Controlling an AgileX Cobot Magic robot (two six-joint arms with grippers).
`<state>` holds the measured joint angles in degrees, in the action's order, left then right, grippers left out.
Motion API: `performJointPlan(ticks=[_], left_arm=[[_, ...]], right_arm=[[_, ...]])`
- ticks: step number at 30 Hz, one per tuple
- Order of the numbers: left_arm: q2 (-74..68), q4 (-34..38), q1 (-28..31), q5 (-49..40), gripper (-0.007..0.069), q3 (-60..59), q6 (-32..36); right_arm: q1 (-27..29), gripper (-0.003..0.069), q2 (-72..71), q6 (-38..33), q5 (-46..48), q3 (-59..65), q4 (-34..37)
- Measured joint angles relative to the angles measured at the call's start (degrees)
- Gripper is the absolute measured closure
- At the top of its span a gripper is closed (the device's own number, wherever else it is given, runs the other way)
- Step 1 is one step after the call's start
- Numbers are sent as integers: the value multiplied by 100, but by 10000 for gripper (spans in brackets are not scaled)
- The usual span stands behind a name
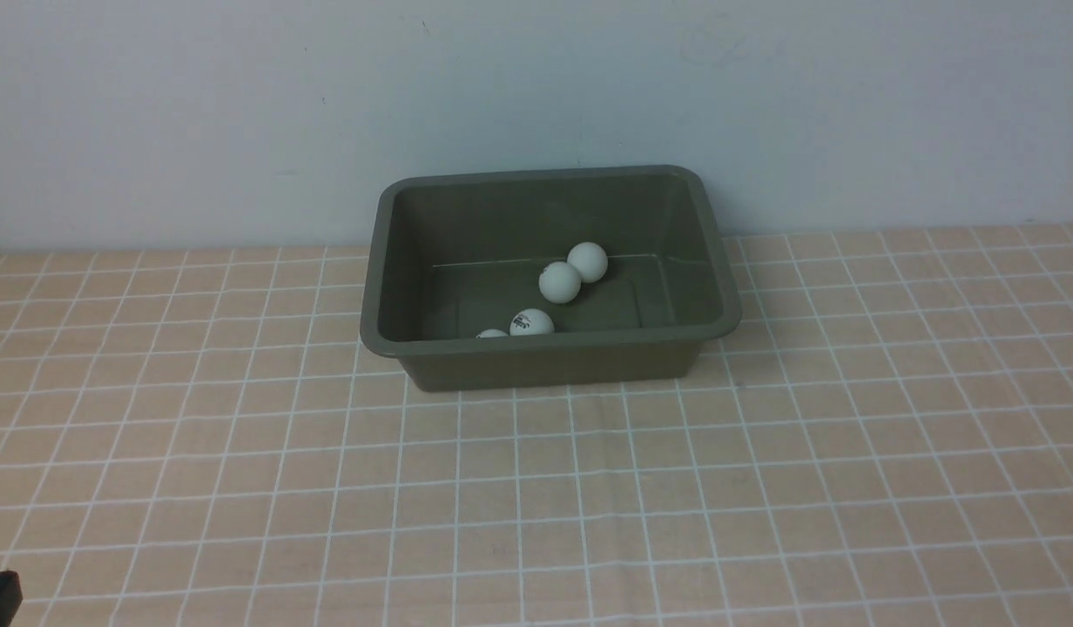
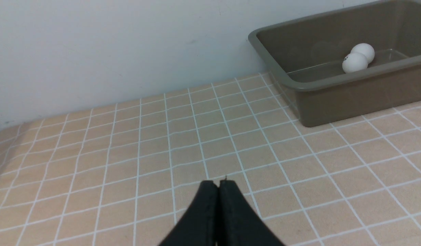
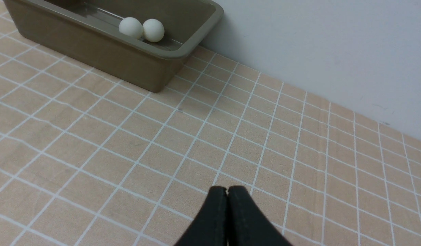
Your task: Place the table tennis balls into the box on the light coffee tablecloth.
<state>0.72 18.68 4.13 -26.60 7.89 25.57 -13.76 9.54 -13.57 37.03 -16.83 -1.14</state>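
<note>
here, the left gripper (image 2: 218, 182) is seen with its jaws pressed together, nothing between them, held over the light coffee tablecloth (image 1: 763, 488). the right gripper (image 3: 227, 188) is likewise closed and empty. the box (image 1: 375, 287) is found well ahead of both jaws, set against the wall (image 1: 197, 104). four table tennis balls (image 1: 560, 282) are seen inside it: two touching near the middle, two by the near wall, one of those mostly hidden by the rim.
</note>
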Motion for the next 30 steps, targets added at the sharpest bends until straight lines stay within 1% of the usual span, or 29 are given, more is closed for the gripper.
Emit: performJointPlan(ticks=[19, 22, 23, 24, 27, 30], left_arm=[[0, -297, 0, 71, 693, -95, -25], [0, -619, 0, 176, 693, -285, -358], [0, -791, 0, 190, 693, -366, -593], [0, -1023, 0, 190, 693, -463, -978], [0, -1495, 0, 171, 693, -545, -1598], [0, -1662, 0, 111, 693, -555, -1815]], right_arm=[[0, 677, 0, 0, 0, 0, 0], [0, 677, 0, 0, 0, 0, 0], [0, 677, 0, 0, 0, 0, 0], [0, 677, 0, 0, 0, 0, 0], [0, 677, 0, 0, 0, 0, 0], [0, 677, 0, 0, 0, 0, 0]])
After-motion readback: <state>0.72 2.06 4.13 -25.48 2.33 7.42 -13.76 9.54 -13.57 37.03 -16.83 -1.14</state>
